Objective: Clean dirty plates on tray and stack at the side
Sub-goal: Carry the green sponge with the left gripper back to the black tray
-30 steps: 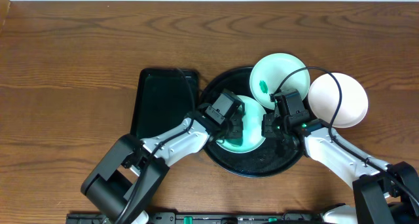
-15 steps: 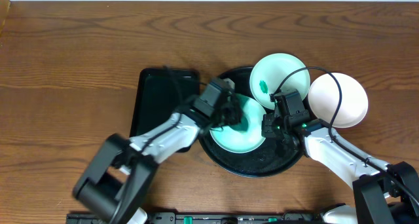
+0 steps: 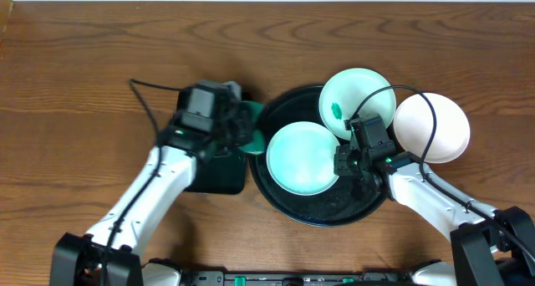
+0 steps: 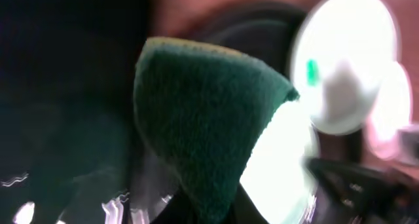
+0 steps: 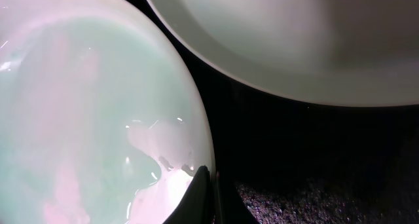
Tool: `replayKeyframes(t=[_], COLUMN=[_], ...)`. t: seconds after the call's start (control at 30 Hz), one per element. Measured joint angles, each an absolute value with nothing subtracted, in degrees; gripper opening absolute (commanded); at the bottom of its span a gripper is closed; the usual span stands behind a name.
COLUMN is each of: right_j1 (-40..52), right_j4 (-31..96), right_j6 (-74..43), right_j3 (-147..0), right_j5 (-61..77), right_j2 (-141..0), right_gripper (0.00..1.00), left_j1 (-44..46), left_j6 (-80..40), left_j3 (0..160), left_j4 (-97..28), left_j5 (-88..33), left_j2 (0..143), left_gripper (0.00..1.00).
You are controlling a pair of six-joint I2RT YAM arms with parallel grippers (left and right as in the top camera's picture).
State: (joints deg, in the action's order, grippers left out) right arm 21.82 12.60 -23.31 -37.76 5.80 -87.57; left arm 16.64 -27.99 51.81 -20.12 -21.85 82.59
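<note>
A pale mint plate (image 3: 303,158) lies in the middle of the round black tray (image 3: 326,212), its face without smears. My right gripper (image 3: 341,162) is shut on this plate's right rim, and its fingertips (image 5: 201,196) pinch the edge of the plate (image 5: 98,112). A second plate (image 3: 355,102) with a small green smear (image 3: 337,110) leans at the tray's back right. A white plate (image 3: 430,127) sits on the table to the right of the tray. My left gripper (image 3: 242,125) is shut on a dark green sponge (image 4: 209,119), left of the round tray.
A smaller rectangular black tray (image 3: 216,174) lies left of the round one, mostly under my left arm. My right arm's cable (image 3: 418,98) loops over the smeared plate and the white plate. Bare wooden table (image 3: 84,85) lies to the left and behind.
My left gripper has carried the sponge off the mint plate and leftward to above the rectangular tray. The mint plate's face now shows uncovered. The right gripper has not moved.
</note>
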Motion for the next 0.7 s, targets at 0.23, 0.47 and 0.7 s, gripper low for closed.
replayKeyframes(t=[0.23, 0.47, 0.7], right_j1=[21.8, 21.8, 21.8], right_j4=[12.6, 12.6, 12.6], right_j6=[-23.3, -23.3, -23.3], right_j3=[-37.8, -37.8, -37.8], right_j5=[5.9, 6.0, 6.0], right_j2=[-87.6, -87.6, -87.6], right_gripper=[0.01, 0.01, 0.01], left_j1=[9.4, 8.3, 8.3], left_j6=[-24.0, -22.0, -21.9], left_j3=[51.9, 50.9, 47.1], left_j4=[-30.5, -31.0, -29.6], left_j5=[-14.4, -10.0, -8.1], left_j2=[82.6, 83.0, 87.2], left_gripper=[0.09, 0.09, 0.09])
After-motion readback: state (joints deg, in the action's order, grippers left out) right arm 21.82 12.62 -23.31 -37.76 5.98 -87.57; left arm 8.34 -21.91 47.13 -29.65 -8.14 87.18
